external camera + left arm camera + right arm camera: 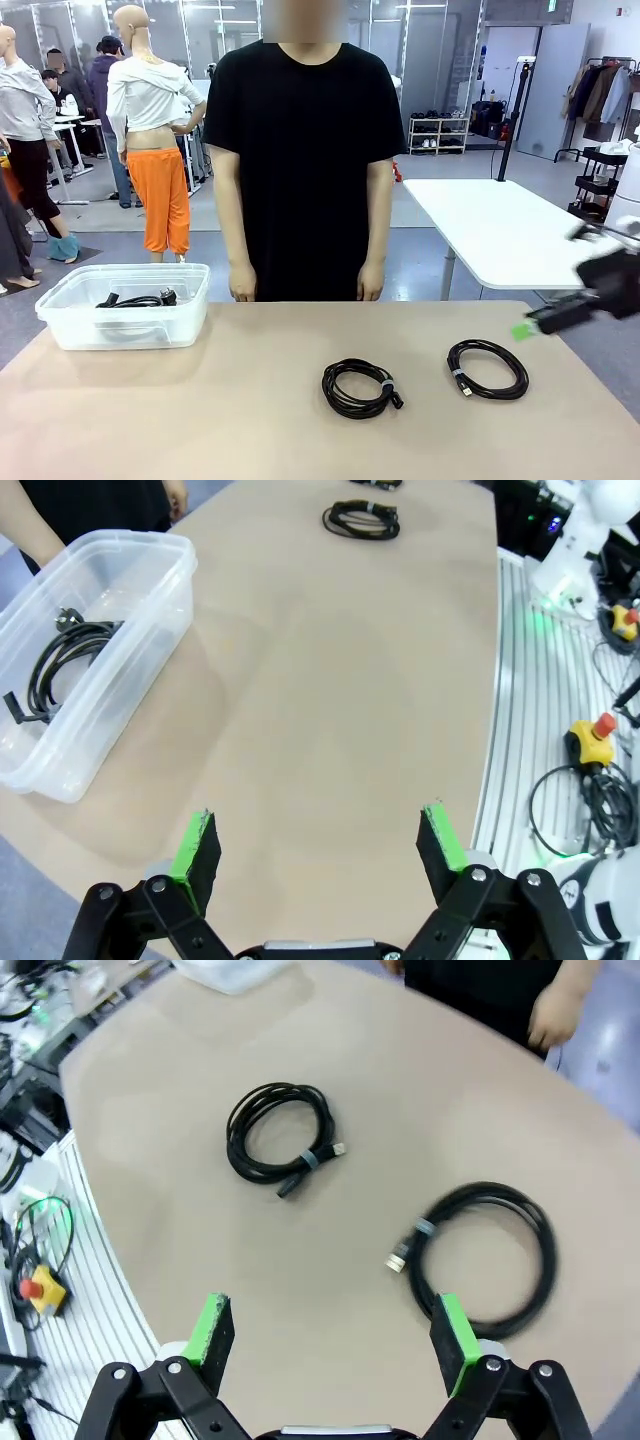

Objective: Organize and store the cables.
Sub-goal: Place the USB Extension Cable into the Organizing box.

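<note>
Two coiled black cables lie on the tan table: one [361, 388] near the middle, bound by a small tie, and a wider coil [487, 368] to its right. The right wrist view has the tied coil [279, 1138] at upper left and the wider coil [486, 1256] just beyond my right gripper [335, 1335], which is open and above the table. In the front view that gripper [530, 326] is blurred at the right edge. A third cable [137, 299] rests in the clear plastic bin [60, 325]. My left gripper [318, 848] hovers open over bare table, the bin [160, 560] to its left.
A person in a black shirt stands at the far edge, hands [242, 285] hanging by the table. Off the table's side in the wrist views are a metal rail, loose wires and red emergency-stop buttons [599, 730].
</note>
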Controlling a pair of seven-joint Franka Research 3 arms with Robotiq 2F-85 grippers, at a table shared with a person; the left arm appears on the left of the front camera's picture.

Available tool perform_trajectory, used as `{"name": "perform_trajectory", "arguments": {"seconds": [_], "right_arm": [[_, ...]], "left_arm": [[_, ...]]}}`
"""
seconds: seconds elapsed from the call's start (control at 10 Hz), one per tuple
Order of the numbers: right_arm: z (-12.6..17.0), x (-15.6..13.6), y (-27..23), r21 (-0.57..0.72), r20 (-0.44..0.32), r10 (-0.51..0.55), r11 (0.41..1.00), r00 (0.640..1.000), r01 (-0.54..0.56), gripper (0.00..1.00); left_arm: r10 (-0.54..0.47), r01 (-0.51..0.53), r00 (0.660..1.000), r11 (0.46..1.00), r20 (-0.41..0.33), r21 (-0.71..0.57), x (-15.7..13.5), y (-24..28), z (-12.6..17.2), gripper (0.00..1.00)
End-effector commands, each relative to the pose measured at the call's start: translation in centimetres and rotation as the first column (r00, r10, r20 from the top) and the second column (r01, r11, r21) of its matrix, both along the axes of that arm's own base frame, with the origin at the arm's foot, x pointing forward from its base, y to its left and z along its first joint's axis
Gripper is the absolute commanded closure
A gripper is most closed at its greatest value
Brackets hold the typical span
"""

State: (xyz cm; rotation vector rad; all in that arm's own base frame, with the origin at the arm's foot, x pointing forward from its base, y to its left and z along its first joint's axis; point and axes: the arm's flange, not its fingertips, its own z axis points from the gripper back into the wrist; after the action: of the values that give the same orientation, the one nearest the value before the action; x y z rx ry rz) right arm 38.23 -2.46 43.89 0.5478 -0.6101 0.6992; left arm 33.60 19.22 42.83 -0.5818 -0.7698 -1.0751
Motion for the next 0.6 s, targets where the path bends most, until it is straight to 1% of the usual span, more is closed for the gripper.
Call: {"name": "perform_trajectory", "arguments": {"seconds": [0.0, 0.2, 0.3, 0.5], "right_arm": [[0.6, 2.6, 5.8, -0.109, -0.168, -0.038, 0.994, 0.985, 0.019, 0.00], [-1.0, 4.8, 12.1, -0.192, -0.248, -0.100, 0.980, 0.964, 0.052, 0.00], [-1.9, 5.6, 14.3, -0.242, -0.289, -0.121, 0.969, 0.950, 0.051, 0.00], [-3.9, 7.1, 17.6, -0.327, -0.373, -0.182, 0.943, 0.910, 0.054, 0.00]], "left_arm": [[-0.006, 0.006, 1.000, 1.000, 0.005, -0.002, -0.1, 0.2, 0.0, 0.00], [-0.006, 0.006, 1.000, 1.000, 0.005, -0.002, -0.1, 0.2, 0.0, 0.00], [-0.006, 0.006, 1.000, 1.000, 0.005, -0.002, -0.1, 0.2, 0.0, 0.00], [-0.006, 0.006, 1.000, 1.000, 0.005, -0.002, -0.1, 0.2, 0.0, 0.00]]}}
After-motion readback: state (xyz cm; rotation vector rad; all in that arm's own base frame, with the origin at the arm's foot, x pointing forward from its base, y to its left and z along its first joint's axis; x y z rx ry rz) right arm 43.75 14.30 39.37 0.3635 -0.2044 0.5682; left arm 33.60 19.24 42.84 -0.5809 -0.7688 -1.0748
